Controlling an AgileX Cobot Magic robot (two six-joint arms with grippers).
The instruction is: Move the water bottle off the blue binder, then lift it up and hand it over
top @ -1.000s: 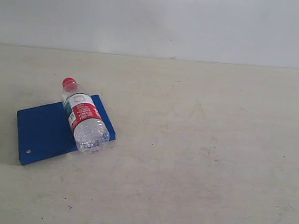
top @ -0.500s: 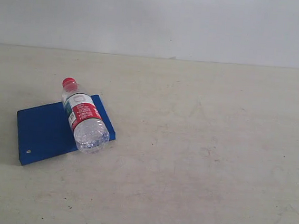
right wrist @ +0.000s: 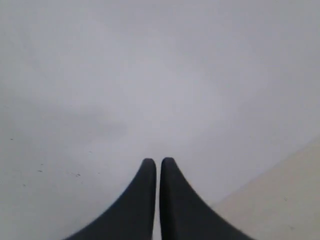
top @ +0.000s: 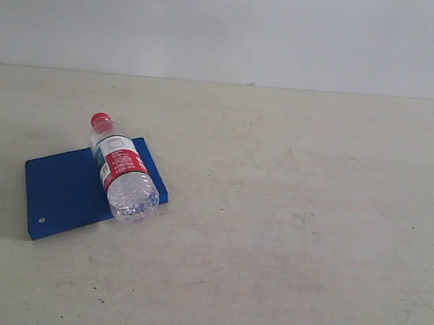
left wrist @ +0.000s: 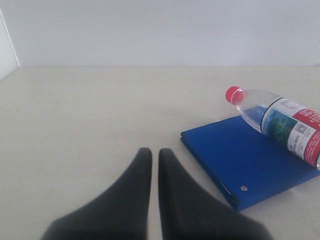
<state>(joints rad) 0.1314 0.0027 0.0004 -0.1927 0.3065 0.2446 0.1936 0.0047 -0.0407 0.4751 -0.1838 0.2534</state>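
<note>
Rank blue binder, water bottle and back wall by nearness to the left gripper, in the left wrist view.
1. Blue binder, flat on the table.
2. Water bottle, lying along the binder's far edge.
3. Back wall, beyond the table.

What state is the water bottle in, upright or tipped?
Tipped: the water bottle lies on its side on the blue binder.

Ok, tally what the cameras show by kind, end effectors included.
Clear plastic water bottle with red cap: 1
Flat rectangular bright blue binder: 1
Black end effectors, both shut: 2, the left end effector and the right end effector
Total: 4
</note>
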